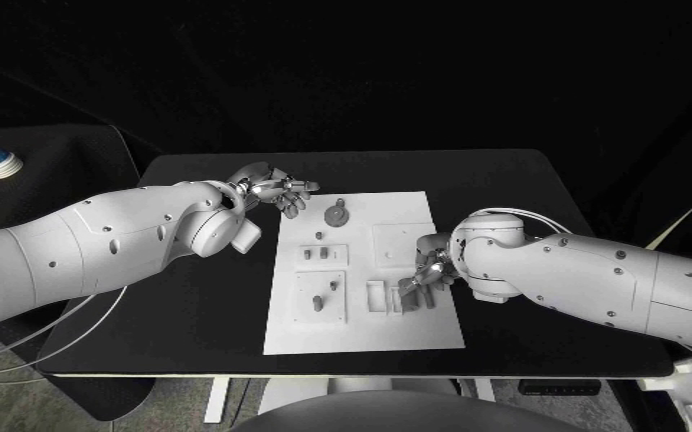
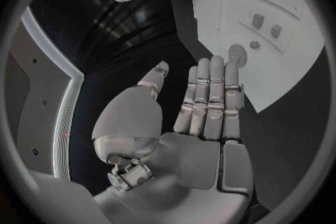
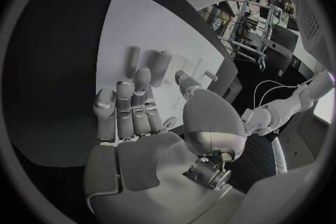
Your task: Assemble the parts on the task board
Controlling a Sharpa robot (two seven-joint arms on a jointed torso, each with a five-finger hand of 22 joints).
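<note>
The white task board [image 1: 368, 337] lies in the middle of the black table. A round grey part [image 1: 336, 214] sits near its far edge, two small parts [image 1: 319, 252] stand further in, and pegs [image 1: 320, 301] stand in a raised block near the front left. My left hand [image 1: 274, 192] hovers by the board's far left corner, fingers straight and close together, holding nothing; the left wrist view shows its fingers [image 2: 210, 106] just short of the round part [image 2: 238, 55]. My right hand [image 1: 430, 270] hangs over the board's right side, above two parts lying down. Its fingers [image 3: 129, 109] are spread and empty.
A blue and white object [image 1: 7, 162] sits off the table at the far left. The table's front edge [image 1: 361, 376] runs close below the board. Bare black tabletop lies to the left and right of the board.
</note>
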